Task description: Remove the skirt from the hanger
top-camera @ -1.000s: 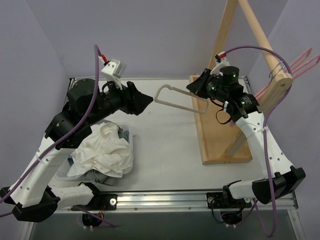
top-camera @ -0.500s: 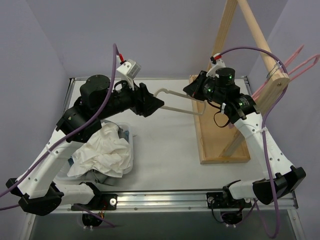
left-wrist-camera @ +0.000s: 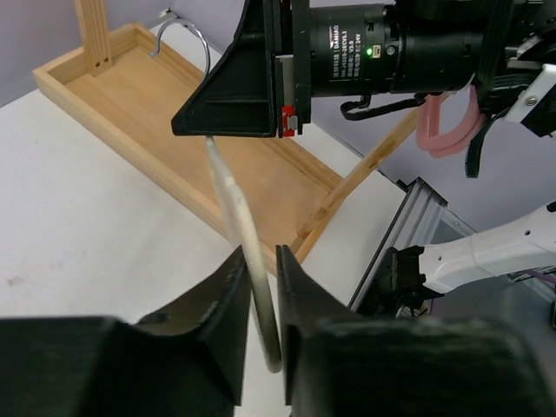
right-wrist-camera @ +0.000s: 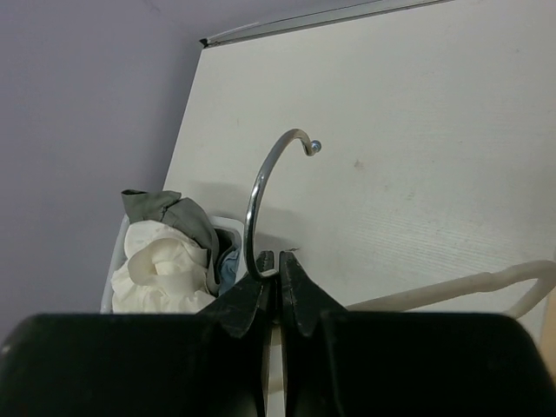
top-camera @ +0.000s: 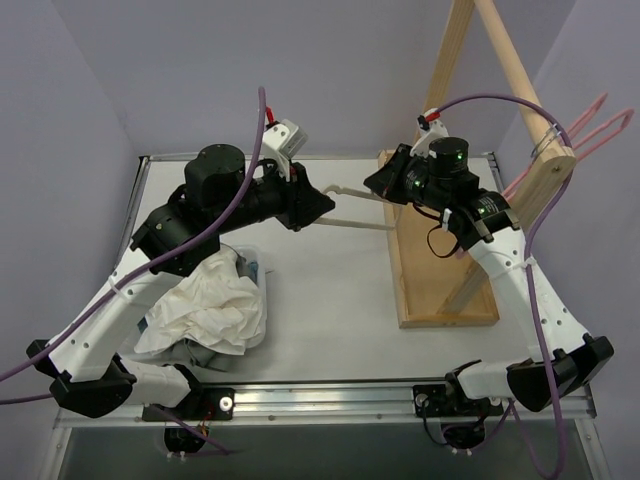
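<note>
Moved since before: left arm has swung from the left rear of the counter (top-camera: 330, 320) toward the middle, and its end effector (top-camera: 318, 205) is now at the free end of the hanger (top-camera: 365, 225). The right arm has nearly not moved.
Left end effector (left-wrist-camera: 258, 261): one finger stands on each side of the hanger (left-wrist-camera: 230, 187), both very near to it. Whether they already press on it cannot be told.
Right end effector (top-camera: 388, 185): pressed together on the hanger at the foot of the metal hook (right-wrist-camera: 256, 191), which sticks out past its fingertips.
Place of the hanger: in the air over the counter, between the two end effectors and just left of the wooden rack (top-camera: 440, 270). No cloth hangs on it.
Place of the skirt: the white cloth (top-camera: 215, 305) heaped in the clear bin (top-camera: 255, 262) at the near left is probably the skirt, so the removing looks done. A grey cloth (right-wrist-camera: 165, 208) lies beside it.
Long axis of the hanger: about left to right and nearly level, with the hook end at the right end effector.
Handling of the hanger: stiff, thin and light. It looks smooth, so it may turn in a pinch. The foot of the hook or the bend of the shoulder are good places to hold.
Handling of the skirt: soft, limp and light, with no fixed shape. A top fold or the waist edge would be the place to take it.
Other things: pink hangers (top-camera: 590, 130) hang on the rack at the far right.
</note>
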{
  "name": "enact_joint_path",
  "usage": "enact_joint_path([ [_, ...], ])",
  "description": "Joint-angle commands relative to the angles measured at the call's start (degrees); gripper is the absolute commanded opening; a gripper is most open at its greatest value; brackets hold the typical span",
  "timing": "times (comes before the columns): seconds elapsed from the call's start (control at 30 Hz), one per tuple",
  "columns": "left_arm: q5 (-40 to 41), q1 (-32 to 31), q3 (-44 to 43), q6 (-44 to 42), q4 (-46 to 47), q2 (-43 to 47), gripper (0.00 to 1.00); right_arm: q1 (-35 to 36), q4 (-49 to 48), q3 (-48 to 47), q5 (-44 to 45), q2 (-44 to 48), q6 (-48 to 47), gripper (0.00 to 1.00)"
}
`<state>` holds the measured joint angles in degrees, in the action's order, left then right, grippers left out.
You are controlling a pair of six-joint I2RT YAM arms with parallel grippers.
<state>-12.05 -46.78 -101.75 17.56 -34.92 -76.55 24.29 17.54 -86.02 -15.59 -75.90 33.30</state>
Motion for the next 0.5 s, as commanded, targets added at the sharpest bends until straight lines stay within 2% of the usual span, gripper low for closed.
enact_joint_path([
  [0.0, -0.25, -0.32, -2.57, -1.12, -1.64, -0.18, 0.21, 1.02, 0.21, -2.31, -0.4, 2.24, -0.43, 0.0],
  [0.1, 1.24, -0.32, -2.31, -1.3, -2.96, 0.44, 0.03, 1.02, 0.83, -3.19, -0.92, 3.3, -0.17, 0.0],
  [0.2, 2.91, -0.32, -2.57, -1.92, -4.45, 1.58, 0.02, 1.02, 1.01, -4.15, -2.06, 4.26, 0.27, 0.01],
  [0.23, 3.61, -0.32, -2.48, -2.27, -4.72, 1.93, 0.02, 1.02, 0.92, -4.33, -2.42, 4.62, 0.45, 0.15],
  [0.3, 4.75, -0.32, -2.13, -2.88, -5.07, 2.9, 0.02, 1.02, 0.65, -5.21, -3.03, 5.32, 0.8, 0.33],
  [0.33, 5.11, -0.32, -1.61, -3.06, -5.07, 4.03, 0.02, 1.02, 0.74, -5.65, -3.47, 5.58, 0.8, 0.46],
  [0.4, 5.99, -0.32, -0.73, -3.5, -4.29, 6.05, 0.02, 1.02, 1.7, -7.22, -3.39, 5.93, 0.8, 0.61],
  [0.47, 7.82, -0.24, -0.11, -3.59, -4.11, 7.03, 0.02, 1.02, 2.41, -8.02, -3.48, 6.37, 0.89, 0.67],
])
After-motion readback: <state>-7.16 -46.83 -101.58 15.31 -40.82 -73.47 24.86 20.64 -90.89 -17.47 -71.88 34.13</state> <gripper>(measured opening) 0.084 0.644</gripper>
